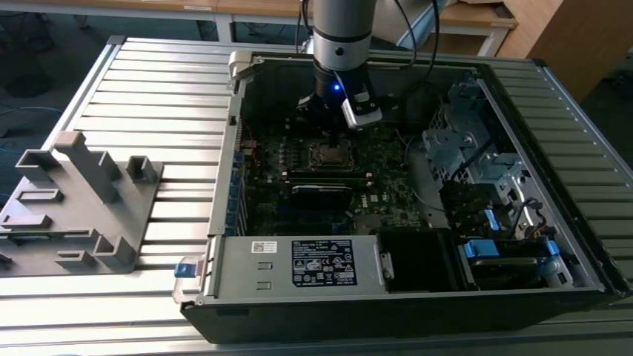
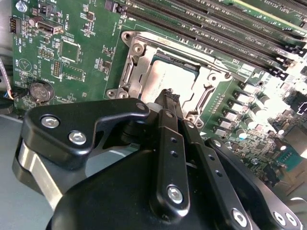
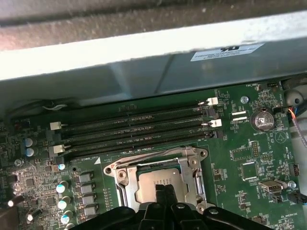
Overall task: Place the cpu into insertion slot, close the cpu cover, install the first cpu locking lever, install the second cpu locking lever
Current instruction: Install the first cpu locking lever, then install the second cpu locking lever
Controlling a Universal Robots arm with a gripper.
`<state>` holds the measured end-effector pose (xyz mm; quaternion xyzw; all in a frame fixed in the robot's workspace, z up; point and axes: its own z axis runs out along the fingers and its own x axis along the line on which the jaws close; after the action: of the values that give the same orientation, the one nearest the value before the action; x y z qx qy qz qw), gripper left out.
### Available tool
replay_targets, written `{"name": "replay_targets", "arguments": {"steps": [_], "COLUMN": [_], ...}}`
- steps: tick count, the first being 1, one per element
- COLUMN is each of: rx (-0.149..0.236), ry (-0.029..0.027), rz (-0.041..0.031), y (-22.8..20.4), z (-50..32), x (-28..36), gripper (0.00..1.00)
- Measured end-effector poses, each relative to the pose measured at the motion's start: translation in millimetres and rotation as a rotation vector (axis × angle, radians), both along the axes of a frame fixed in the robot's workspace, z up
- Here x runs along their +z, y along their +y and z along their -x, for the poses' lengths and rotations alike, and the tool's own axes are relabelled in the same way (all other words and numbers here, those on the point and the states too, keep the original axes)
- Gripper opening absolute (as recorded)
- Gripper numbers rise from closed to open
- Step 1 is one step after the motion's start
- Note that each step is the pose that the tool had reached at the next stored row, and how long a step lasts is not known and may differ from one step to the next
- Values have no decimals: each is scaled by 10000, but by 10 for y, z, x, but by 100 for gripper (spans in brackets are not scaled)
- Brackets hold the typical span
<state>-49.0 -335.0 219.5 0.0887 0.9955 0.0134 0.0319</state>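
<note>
The cpu (image 2: pixel 165 72) lies in the insertion slot (image 1: pixel 333 154) on the green motherboard, its silver-grey top showing. The silvery cpu cover (image 2: pixel 135 64) lies flat around it as a frame. In the first wrist view the cpu (image 3: pixel 154 179) and cpu cover (image 3: pixel 194 173) sit just beyond the fingertips. A thin wire locking lever (image 3: pixel 144 157) runs along the socket's edge beside the memory slots, and it is also seen as the lever (image 2: pixel 192 51) in the second wrist view. My gripper (image 2: pixel 168 95) hangs right over the socket, its black fingers (image 3: pixel 158 190) pressed together with nothing between them.
Long black memory slots (image 3: pixel 134 129) lie next to the socket. The open computer case (image 1: pixel 222 185) walls the board in, with a drive cage (image 1: pixel 465 148) and blue clips at the exterior view's right and a power supply (image 1: pixel 296 263) in front. A grey fixture (image 1: pixel 74 200) stands on the table.
</note>
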Motion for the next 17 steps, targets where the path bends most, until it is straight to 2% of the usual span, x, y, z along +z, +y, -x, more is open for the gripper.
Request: {"name": "replay_targets", "arguments": {"steps": [1, 3, 17], "rx": [1, 0, 0], "ry": [0, 1, 1], "rz": [0, 2, 1], "y": [0, 0, 0], "z": [0, 0, 0], "x": [0, 51, 74], "gripper": [10, 10, 10]}}
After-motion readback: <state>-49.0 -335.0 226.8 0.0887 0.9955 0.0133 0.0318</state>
